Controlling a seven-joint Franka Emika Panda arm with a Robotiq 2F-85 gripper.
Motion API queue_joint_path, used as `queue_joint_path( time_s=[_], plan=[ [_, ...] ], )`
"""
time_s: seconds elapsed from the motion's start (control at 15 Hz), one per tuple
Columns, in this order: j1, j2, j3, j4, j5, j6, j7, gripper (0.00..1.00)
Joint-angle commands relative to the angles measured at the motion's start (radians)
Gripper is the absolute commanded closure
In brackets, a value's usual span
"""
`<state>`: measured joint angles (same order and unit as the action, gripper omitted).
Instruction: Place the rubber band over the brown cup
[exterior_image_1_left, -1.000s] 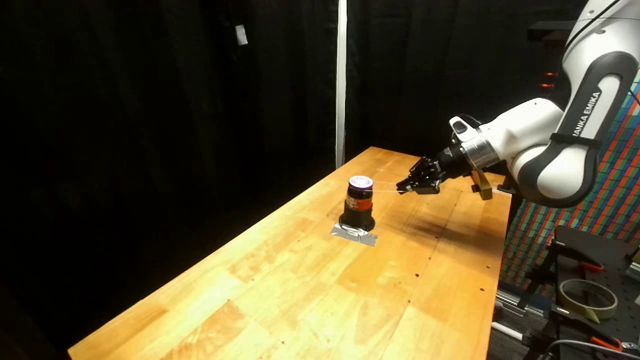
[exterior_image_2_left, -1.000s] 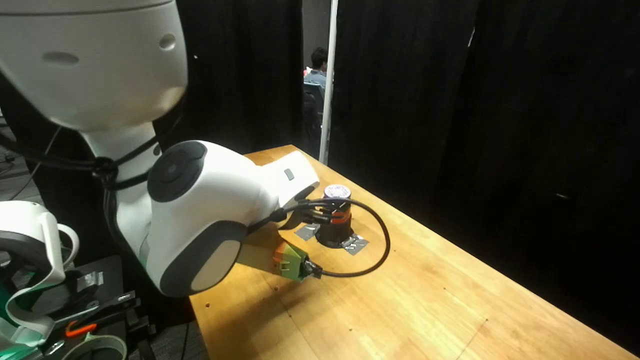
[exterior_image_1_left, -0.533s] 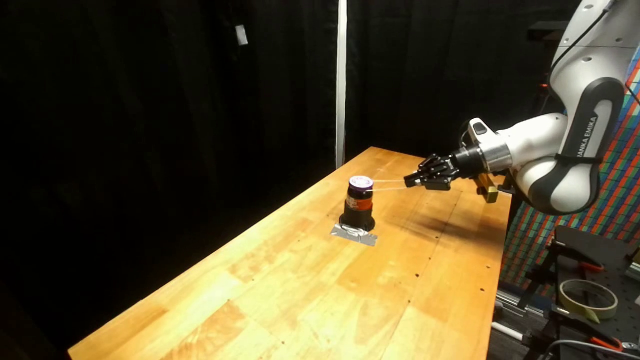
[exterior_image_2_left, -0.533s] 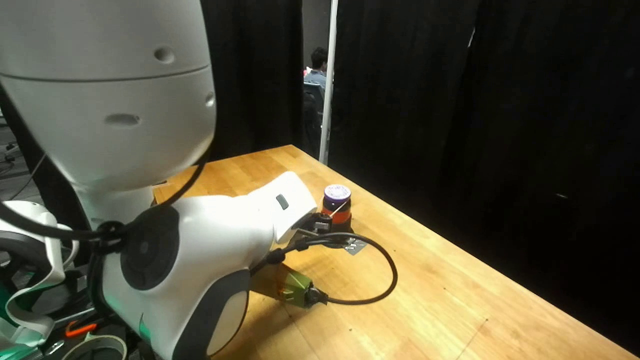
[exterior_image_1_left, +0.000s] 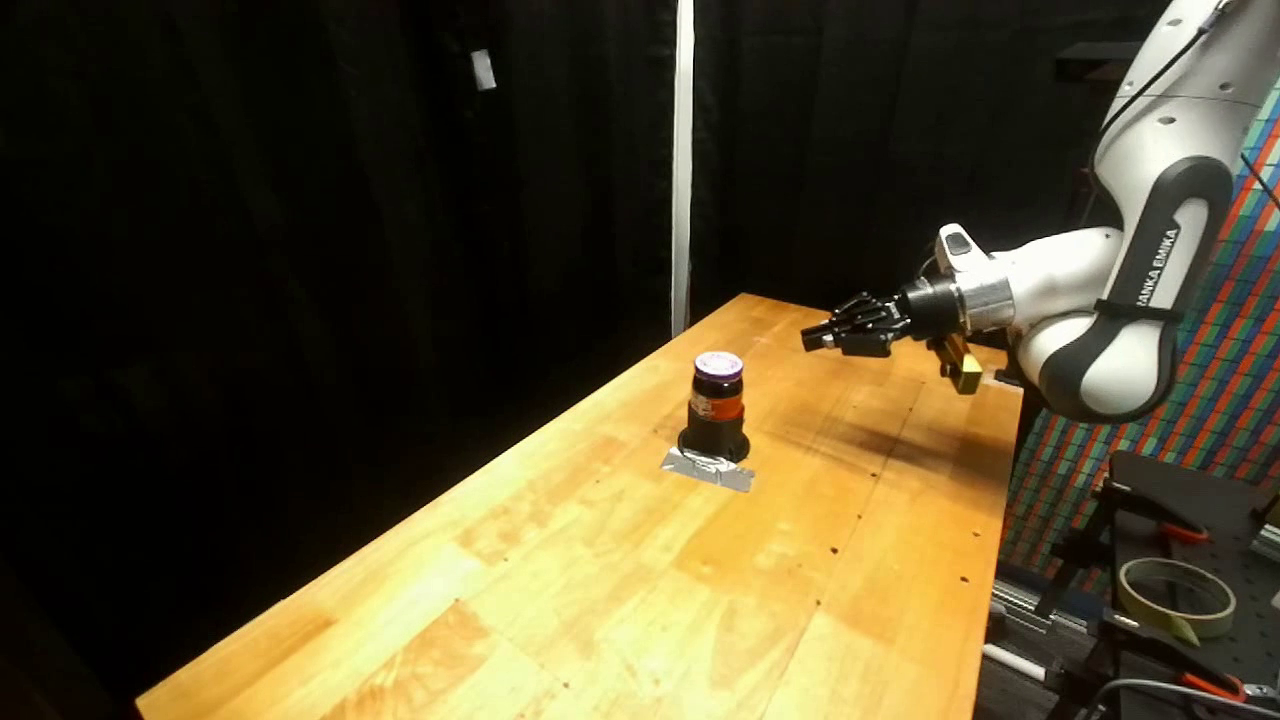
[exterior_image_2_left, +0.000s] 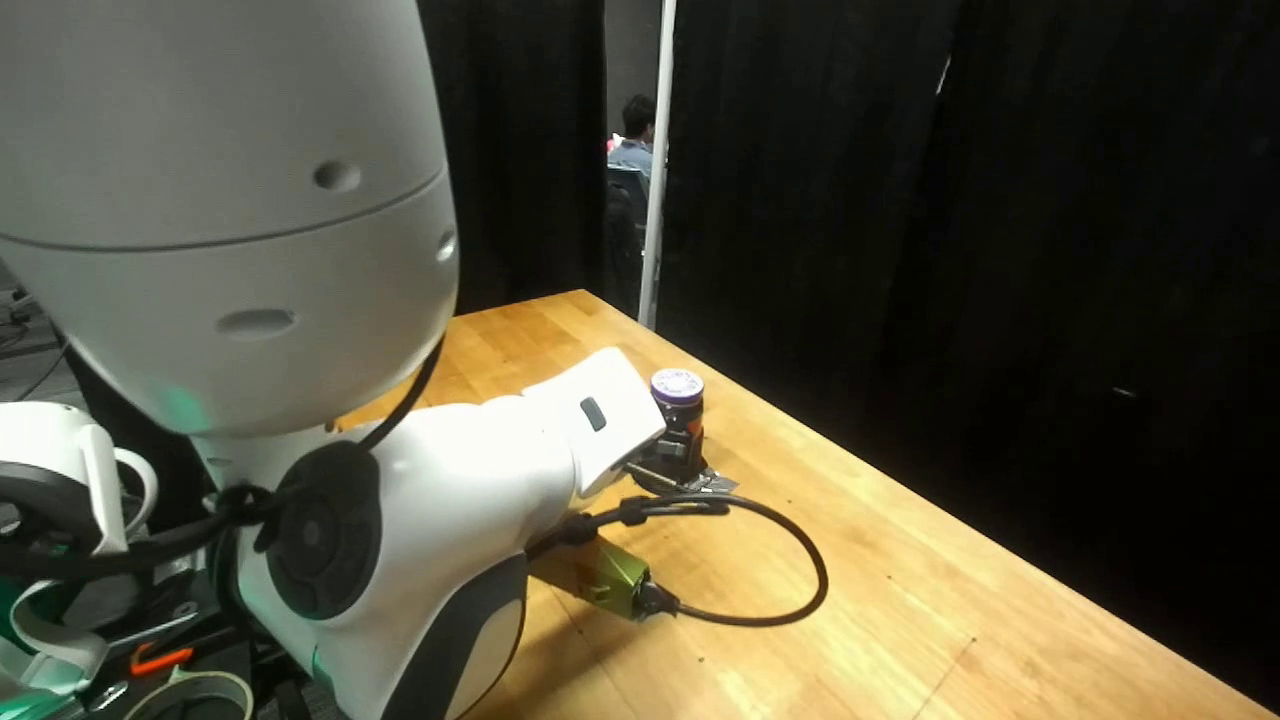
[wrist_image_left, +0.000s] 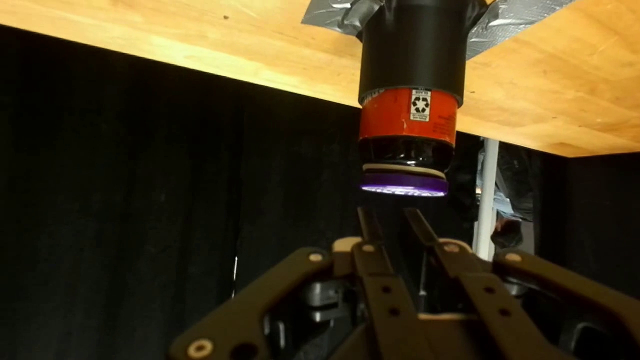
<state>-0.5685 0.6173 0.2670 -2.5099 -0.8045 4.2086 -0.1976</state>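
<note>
The brown cup (exterior_image_1_left: 717, 405) is a dark, jar-like cylinder with an orange-red band and a purple-rimmed white lid. It stands upright in a black holder; its lid shows in the exterior view (exterior_image_2_left: 678, 388), and it appears upside down in the wrist view (wrist_image_left: 407, 120). A tan rubber band (wrist_image_left: 404, 170) lies around its neck, against the purple lid's lower edge. My gripper (exterior_image_1_left: 814, 339) is beside the cup, above the table and apart from it. In the wrist view, the fingertips (wrist_image_left: 389, 212) are separated with nothing between them. In an exterior view, the wrist mostly hides the gripper.
The black holder (wrist_image_left: 412, 50) is fixed to the wooden table (exterior_image_1_left: 620, 560) with silver tape (exterior_image_1_left: 708, 470). A looped black cable (exterior_image_2_left: 815, 580) hangs from the arm. A side cart with a tape roll (exterior_image_1_left: 1175, 598) stands beside the table. A white pole (exterior_image_1_left: 682, 170) rises behind.
Earlier the rubber band was stretched between the cup and my gripper. My gripper pulled back from the cup, rose slightly and let go; the band now sits around the cup's neck.
</note>
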Motion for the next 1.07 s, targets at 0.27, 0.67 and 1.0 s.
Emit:
queue_joint_path(
  time_s=[0.27,0.67,1.0],
  plan=[
    [0.230,-0.338,-0.217,-0.099,-0.018,-0.414,0.330,0.74],
    [0.390,-0.609,-0.235,-0.162,-0.116,-0.926,0.594,0.21],
    [0.565,-0.659,-0.133,-0.187,0.268,-1.343,0.479,0.00]
  ],
)
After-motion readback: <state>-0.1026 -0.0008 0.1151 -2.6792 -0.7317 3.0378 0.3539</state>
